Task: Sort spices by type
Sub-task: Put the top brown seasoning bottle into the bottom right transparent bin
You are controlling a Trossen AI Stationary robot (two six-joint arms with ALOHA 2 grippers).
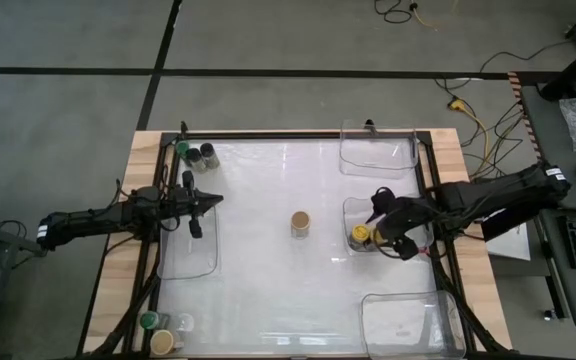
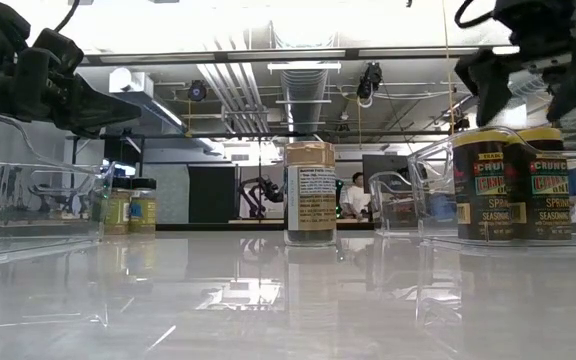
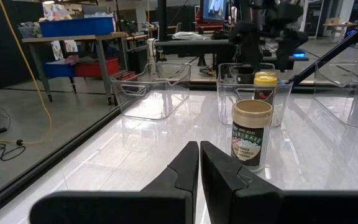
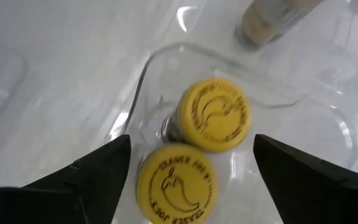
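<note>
Two yellow-lidded spice jars (image 4: 213, 115) are stood touching inside the middle clear bin (image 1: 353, 212), paired by type. Directly above them the right gripper (image 4: 191, 162) is held spread and empty. The tan-lidded jar (image 1: 301, 222) is left unsorted beside that bin on the glossy white table (image 1: 268, 280). Further from the bin, the left gripper (image 3: 199, 163) is pressed together.
</note>
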